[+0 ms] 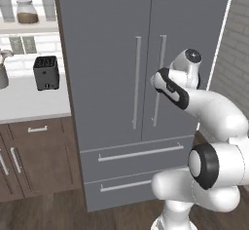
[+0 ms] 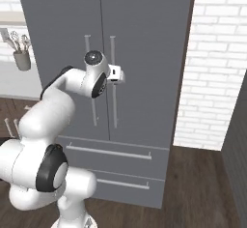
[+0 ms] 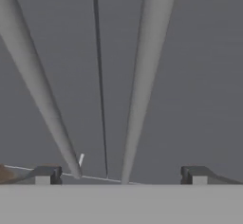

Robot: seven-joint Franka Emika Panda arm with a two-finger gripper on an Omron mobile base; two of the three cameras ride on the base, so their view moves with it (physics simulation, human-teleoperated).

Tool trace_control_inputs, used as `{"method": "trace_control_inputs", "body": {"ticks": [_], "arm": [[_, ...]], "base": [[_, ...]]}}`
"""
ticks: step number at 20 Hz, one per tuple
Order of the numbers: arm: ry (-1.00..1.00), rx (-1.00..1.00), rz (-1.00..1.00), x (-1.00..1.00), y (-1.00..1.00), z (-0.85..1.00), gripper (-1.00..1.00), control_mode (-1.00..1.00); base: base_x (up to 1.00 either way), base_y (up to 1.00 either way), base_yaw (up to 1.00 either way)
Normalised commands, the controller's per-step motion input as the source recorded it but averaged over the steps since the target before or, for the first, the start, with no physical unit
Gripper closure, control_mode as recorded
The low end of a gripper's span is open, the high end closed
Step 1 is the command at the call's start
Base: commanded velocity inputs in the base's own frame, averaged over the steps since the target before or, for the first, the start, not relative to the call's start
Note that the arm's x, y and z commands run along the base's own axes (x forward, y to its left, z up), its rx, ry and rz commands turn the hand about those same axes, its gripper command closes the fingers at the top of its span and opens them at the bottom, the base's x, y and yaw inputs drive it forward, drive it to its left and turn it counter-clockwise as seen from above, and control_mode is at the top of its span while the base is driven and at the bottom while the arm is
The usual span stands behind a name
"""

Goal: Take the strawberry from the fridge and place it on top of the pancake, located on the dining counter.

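Hand view shows our hand (image 3: 121, 175) with fingers spread wide apart, gripping nothing, facing the closed grey fridge (image 3: 190, 76) doors. We read no labels or writing anywhere.

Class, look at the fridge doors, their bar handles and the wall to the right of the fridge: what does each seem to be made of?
Fridge: flat matt grey, probably painted or brushed metal; no reflections show.
Bar handles: pale silver rods with a soft sheen, likely metal.
Wall: white-painted brick, going by the visible courses and mortar lines.
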Motion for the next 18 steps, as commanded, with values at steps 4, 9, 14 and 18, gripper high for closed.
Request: {"method": "trace_control_inputs", "body": {"ticks": [4,9,14,18], "arm": [[0.03,0.06,-0.03,0.61,-0.04,0.0,-1.0,-1.0],[-0.03,0.0,0.0,0.48,-0.1,-0.01,-1.0,-1.0],[0.0,0.0,0.0,0.54,-0.24,0.0,-1.0,-1.0],[-0.03,0.0,0.0,0.45,-0.27,0.0,-1.0,-1.0]], "base": [[0.0,0.0,0.0],[0.0,0.0,0.0],[0.0,0.0,0.0],[0.0,0.0,0.0]]}}
